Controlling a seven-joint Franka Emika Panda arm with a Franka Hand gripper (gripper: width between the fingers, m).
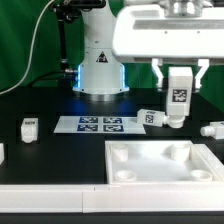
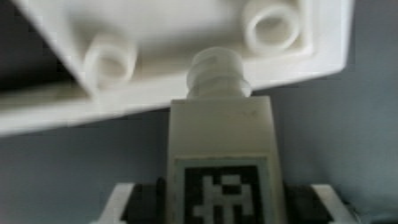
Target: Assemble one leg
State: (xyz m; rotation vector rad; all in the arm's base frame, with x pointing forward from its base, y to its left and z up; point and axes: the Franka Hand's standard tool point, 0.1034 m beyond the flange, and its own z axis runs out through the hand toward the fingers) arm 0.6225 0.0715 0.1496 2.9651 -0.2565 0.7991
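Observation:
My gripper [image 1: 178, 88] is shut on a leg [image 1: 178, 103], a small white squarish post with a black-and-white tag, held upright above the table. In the wrist view the held leg [image 2: 222, 150] points its threaded tip toward the edge of the large white tray-like piece [image 2: 178, 40], between two round corner sockets. That piece [image 1: 160, 165] lies at the front of the exterior view, below and in front of the held leg. Another leg [image 1: 152, 117] lies just beside the held one. Two more legs lie on the table, one [image 1: 29, 127] at the left and one [image 1: 211, 129] at the right.
The marker board [image 1: 97, 123] lies flat in the middle, in front of the robot base [image 1: 100, 70]. A white part [image 1: 2, 152] shows at the exterior view's left edge. A long white bar [image 1: 50, 198] runs along the front edge.

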